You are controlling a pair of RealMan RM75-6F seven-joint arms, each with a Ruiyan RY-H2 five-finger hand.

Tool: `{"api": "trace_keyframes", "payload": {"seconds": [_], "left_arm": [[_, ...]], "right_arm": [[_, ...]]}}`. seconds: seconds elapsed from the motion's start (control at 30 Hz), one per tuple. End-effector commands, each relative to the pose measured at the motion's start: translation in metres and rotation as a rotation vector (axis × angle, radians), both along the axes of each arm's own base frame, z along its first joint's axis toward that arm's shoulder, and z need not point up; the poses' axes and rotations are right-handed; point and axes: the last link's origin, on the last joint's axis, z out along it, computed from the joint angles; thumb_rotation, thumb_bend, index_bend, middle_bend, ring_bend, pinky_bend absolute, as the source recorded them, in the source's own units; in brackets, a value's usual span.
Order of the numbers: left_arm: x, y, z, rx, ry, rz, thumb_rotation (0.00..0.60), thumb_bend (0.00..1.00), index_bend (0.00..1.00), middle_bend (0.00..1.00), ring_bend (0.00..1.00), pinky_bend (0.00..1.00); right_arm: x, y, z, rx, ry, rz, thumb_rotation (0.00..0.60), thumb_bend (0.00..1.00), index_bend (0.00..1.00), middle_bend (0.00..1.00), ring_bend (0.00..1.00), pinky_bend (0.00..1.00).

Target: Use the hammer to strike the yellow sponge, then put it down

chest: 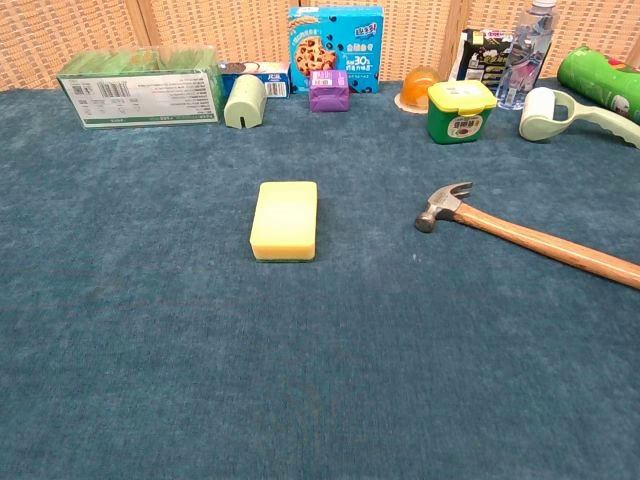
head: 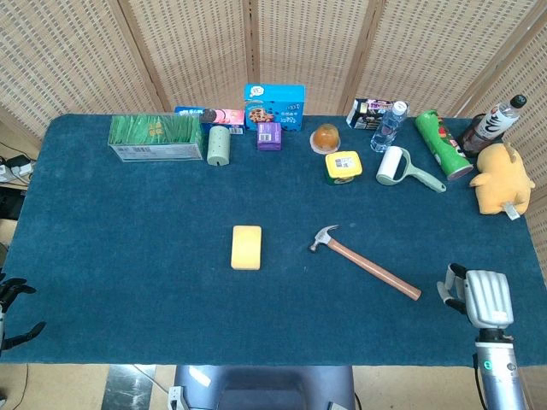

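Observation:
The yellow sponge (head: 246, 247) (chest: 284, 220) lies flat near the middle of the blue table. To its right lies the hammer (head: 366, 263) (chest: 520, 238), with its metal head toward the sponge and its wooden handle running off to the right. My right hand (head: 479, 297) hovers at the table's near right corner, just right of the handle's end, holding nothing, its back facing the head camera. My left hand (head: 13, 312) shows partly at the lower left edge, off the table, fingers apart and empty. Neither hand appears in the chest view.
Along the back edge stand a green box (head: 155, 137), a cookie box (head: 274, 105), a purple box (head: 269, 136), a green tub (head: 344, 167), a lint roller (head: 397, 166), a water bottle (head: 387, 126) and a chips can (head: 442, 143). A yellow plush (head: 498, 179) sits far right.

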Motion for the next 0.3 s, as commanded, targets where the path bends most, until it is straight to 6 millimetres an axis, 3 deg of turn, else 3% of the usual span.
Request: {"api": "trace_keyframes", "payload": {"seconds": [0.03, 0.17, 0.3], "left_arm": [[0.004, -0.001, -0.005, -0.013, -0.010, 0.002, 0.600, 0.16, 0.36, 0.26, 0.11, 0.10], [0.011, -0.001, -0.010, -0.030, -0.016, -0.008, 0.600, 0.16, 0.36, 0.26, 0.11, 0.10], [0.015, -0.002, -0.009, -0.030, -0.011, -0.014, 0.600, 0.16, 0.36, 0.26, 0.11, 0.10]], "right_arm": [[-0.005, 0.017, 0.005, 0.001, 0.004, -0.032, 0.600, 0.36, 0.65, 0.78, 0.82, 0.74], [-0.010, 0.025, 0.007, 0.003, -0.002, -0.061, 0.600, 0.36, 0.62, 0.72, 0.73, 0.67], [-0.013, 0.027, 0.008, 0.016, -0.012, -0.080, 0.600, 0.36, 0.62, 0.72, 0.73, 0.67]]}}
